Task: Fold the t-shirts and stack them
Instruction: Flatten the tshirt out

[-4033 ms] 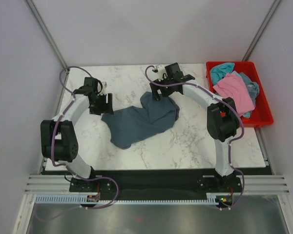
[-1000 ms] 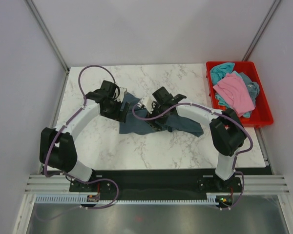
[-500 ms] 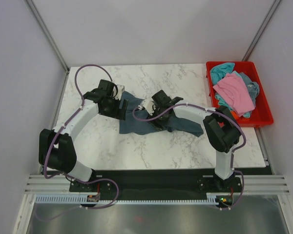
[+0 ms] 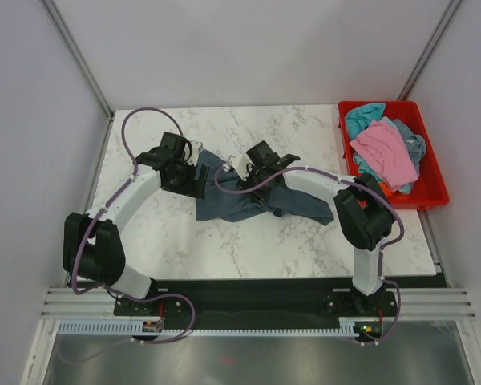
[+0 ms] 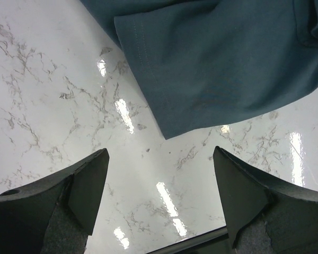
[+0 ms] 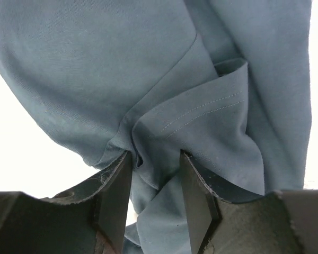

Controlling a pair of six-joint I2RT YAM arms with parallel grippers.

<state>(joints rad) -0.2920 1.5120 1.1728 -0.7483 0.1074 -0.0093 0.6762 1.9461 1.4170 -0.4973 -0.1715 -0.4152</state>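
The large slate-blue t-shirt (image 4: 234, 207) lies crumpled on the marble table (image 4: 184, 241), stretching from centre-left to the right. My right gripper (image 4: 252, 178) is over its middle. In the right wrist view its jaws (image 6: 155, 154) are closing on a bunched fold of the shirt (image 6: 95, 63). My left gripper (image 4: 199, 178) is at the shirt's left end, open and empty. In the left wrist view (image 5: 159, 153) it hovers over bare marble, just off a hemmed edge of the shirt (image 5: 217, 63). The pink t-shirt (image 4: 382, 152) and the teal t-shirt (image 4: 362, 116) lie in the bin, with a sliver of orange (image 4: 405, 189).
The red plastic bin (image 4: 433, 172) stands at the table's back right corner. Grey walls close in the table on three sides. The arm bases and a black rail (image 4: 248, 301) run along the near edge.
Over four seconds my right gripper came down over the shirt, and it was dragged and stretched to the right. In the last half second my right gripper shifted slightly back.
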